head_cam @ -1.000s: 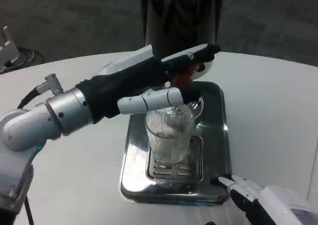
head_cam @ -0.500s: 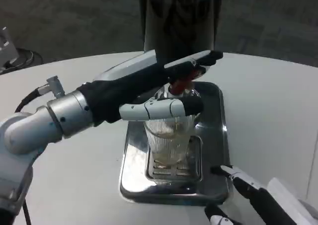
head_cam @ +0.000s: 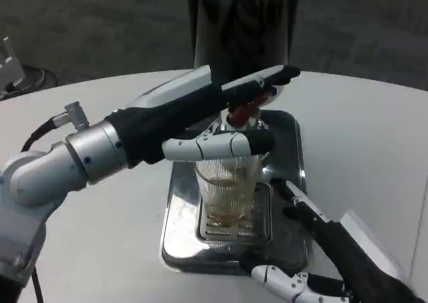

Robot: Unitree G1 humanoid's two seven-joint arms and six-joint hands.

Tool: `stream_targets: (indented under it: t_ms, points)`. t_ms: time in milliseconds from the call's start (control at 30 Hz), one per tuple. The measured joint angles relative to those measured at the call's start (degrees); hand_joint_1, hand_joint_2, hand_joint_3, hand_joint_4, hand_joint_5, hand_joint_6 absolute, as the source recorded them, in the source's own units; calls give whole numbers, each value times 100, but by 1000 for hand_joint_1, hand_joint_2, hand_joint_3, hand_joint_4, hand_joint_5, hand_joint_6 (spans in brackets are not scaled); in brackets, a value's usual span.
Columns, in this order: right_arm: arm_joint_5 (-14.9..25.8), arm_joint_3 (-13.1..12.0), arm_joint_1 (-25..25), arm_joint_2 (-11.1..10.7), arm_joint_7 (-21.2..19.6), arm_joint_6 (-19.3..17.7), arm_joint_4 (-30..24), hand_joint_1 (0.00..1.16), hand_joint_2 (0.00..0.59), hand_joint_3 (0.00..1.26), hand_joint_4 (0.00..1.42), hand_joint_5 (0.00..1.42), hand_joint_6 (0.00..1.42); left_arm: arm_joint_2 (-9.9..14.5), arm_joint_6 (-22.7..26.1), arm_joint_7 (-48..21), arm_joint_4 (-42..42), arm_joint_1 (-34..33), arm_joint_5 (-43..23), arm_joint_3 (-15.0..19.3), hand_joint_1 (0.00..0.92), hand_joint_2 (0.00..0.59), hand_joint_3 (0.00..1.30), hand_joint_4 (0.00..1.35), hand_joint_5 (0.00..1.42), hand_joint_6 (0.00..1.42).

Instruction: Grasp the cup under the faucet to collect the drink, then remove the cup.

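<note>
The ribbed clear cup [head_cam: 227,192], amber drink pooled inside, stood on the steel tray [head_cam: 294,182] amid bare white counter [head_cam: 361,136], left hand [head_cam: 221,119] reaching over it, the right hand [head_cam: 314,249] spread nearby, both empty.

The cup [head_cam: 229,189] stands on the grate [head_cam: 234,228] of the drip tray [head_cam: 179,239], which rests on the desk [head_cam: 361,136]. The faucet [head_cam: 242,114] hangs above the cup, and the dispenser [head_cam: 242,19] rises behind the tray. The left robot hand [head_cam: 207,116] reaches in from the left, over the faucet and above the cup. The right robot hand [head_cam: 314,249] lies at the tray's front right corner, beside the cup.
</note>
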Motion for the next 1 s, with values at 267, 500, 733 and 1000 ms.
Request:
stream_targets:
  t_ms: [267,500,733,1000]
  points:
    - [-36,226,-256,2,-250,175,224,663,231,0,0,40,114,-2,-76,117,84,-34,87,0,0,140,58,0,72,229]
    - [-174,504,-382,77,-699,284,542,675,235,0,0,28,106,-10,-89,121,118,-62,104,-5,0,140,59,0,72,233]
    - [-287,620,-671,282,-1266,283,969,680,233,0,0,28,99,-14,-89,122,148,-77,105,-5,0,140,59,0,80,235]
    - [-385,691,-1170,537,-1754,325,1583,687,228,0,0,28,96,-14,-84,121,147,-82,109,-9,0,141,59,0,82,236]
